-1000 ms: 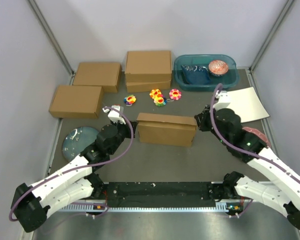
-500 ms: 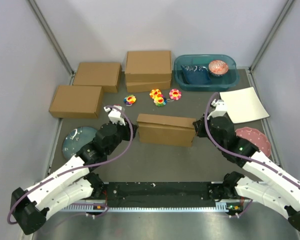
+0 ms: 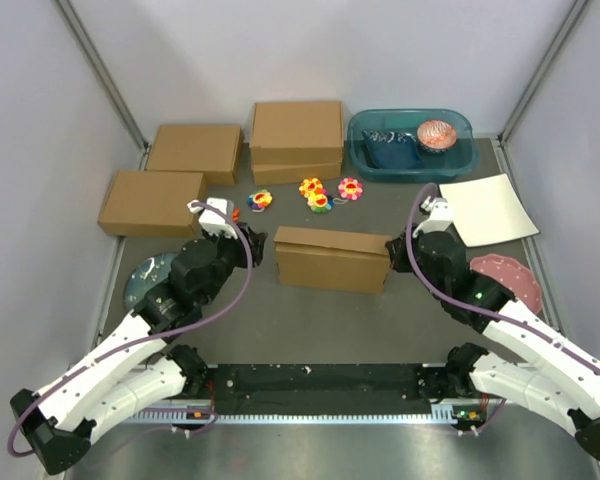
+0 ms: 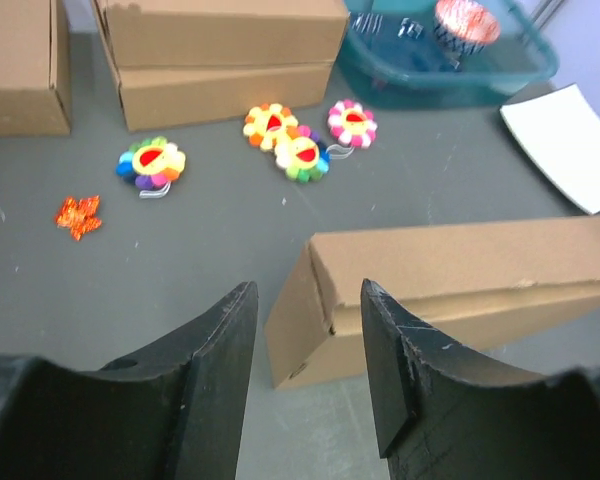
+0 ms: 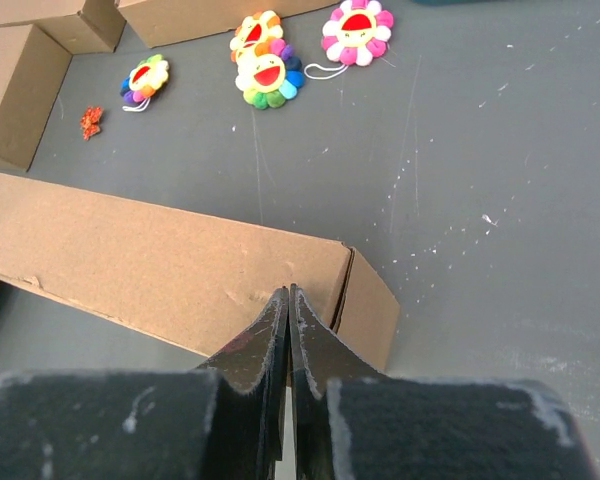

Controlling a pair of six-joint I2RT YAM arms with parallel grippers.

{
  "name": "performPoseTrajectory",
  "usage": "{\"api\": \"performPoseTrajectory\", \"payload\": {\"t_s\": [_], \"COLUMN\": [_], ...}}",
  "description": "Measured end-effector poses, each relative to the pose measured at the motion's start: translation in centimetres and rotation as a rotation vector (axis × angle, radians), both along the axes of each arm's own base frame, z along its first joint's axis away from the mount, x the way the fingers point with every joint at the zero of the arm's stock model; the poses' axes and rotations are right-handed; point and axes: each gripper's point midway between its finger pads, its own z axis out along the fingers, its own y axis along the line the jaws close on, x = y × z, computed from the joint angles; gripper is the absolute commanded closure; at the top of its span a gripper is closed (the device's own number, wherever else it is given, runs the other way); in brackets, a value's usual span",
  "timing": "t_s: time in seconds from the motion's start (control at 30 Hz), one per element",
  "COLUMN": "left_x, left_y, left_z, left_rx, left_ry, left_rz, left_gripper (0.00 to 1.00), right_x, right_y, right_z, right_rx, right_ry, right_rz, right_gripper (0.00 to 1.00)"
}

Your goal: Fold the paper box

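The paper box (image 3: 332, 258) lies not quite closed in the middle of the table, a long brown cardboard block. My left gripper (image 3: 248, 249) is open a short way off its left end, with nothing between the fingers. In the left wrist view, the box (image 4: 460, 270) shows beyond my left gripper (image 4: 305, 290), its end panel facing the gap. My right gripper (image 3: 391, 250) is shut at the box's right end. In the right wrist view, my right gripper (image 5: 288, 290) rests its closed tips over the top of the box (image 5: 160, 265) near the right edge, holding nothing.
Other brown cardboard boxes stand at the back left (image 3: 152, 202), (image 3: 195, 150) and back middle (image 3: 297, 140). A teal bin (image 3: 358, 150) is at the back right. Flower toys (image 3: 320, 195) lie behind the box. A white sheet (image 3: 490, 208), a pink plate (image 3: 505, 272) and a bluish disc (image 3: 145, 275) flank the arms.
My left gripper has opened and drawn back to the left, away from the box's left end. My right gripper has shut fully and shifted a little towards the box's right end.
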Motion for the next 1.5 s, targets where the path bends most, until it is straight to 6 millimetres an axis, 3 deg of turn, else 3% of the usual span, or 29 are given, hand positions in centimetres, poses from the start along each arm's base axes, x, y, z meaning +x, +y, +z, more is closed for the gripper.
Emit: {"api": "performPoseTrajectory", "payload": {"t_s": [0.13, 0.23, 0.33, 0.53, 0.77, 1.03, 1.13, 1.27, 1.5], "left_x": [0.7, 1.7, 2.7, 2.7, 2.5, 2.5, 2.5, 2.5, 2.8], "left_y": [-0.8, -1.9, -3.2, -4.3, -4.3, -4.3, -4.4, -4.4, -4.6], "left_z": [2.3, 2.9, 1.7, -4.9, -4.9, -4.9, -4.9, -4.9, -5.0], "left_rx": [-0.070, -0.099, -0.091, -0.069, -0.148, -0.155, -0.158, -0.163, -0.167], "left_ry": [-0.075, -0.097, -0.072, 0.064, 0.048, 0.052, 0.054, 0.057, 0.059], "left_rz": [-0.006, -0.017, -0.034, -0.052, -0.044, -0.041, -0.040, -0.038, -0.039], "left_gripper": [0.63, 0.71, 0.79, 0.83, 0.83, 0.83, 0.83, 0.83, 0.82], "right_x": [0.0, 0.0, 0.0, -0.1, -0.5, 0.0, -0.1, -0.7, -1.4], "right_y": [0.0, 0.0, 0.0, -0.1, -0.4, -0.1, 0.0, 0.0, -0.1], "right_z": [0.0, 0.0, 0.0, 0.2, 0.7, 6.4, 5.1, -1.0, -0.1], "right_rx": [0.001, 0.001, 0.002, 0.007, -0.014, 0.018, 0.013, -0.009, 0.042], "right_ry": [0.000, 0.000, 0.000, -0.004, 0.008, -0.069, -0.049, 0.057, 0.040], "right_rz": [0.000, 0.000, -0.001, 0.000, 0.008, 0.018, 0.018, 0.015, 0.016], "right_gripper": [1.00, 1.00, 1.00, 1.00, 0.99, 0.99, 1.00, 1.00, 1.00]}}
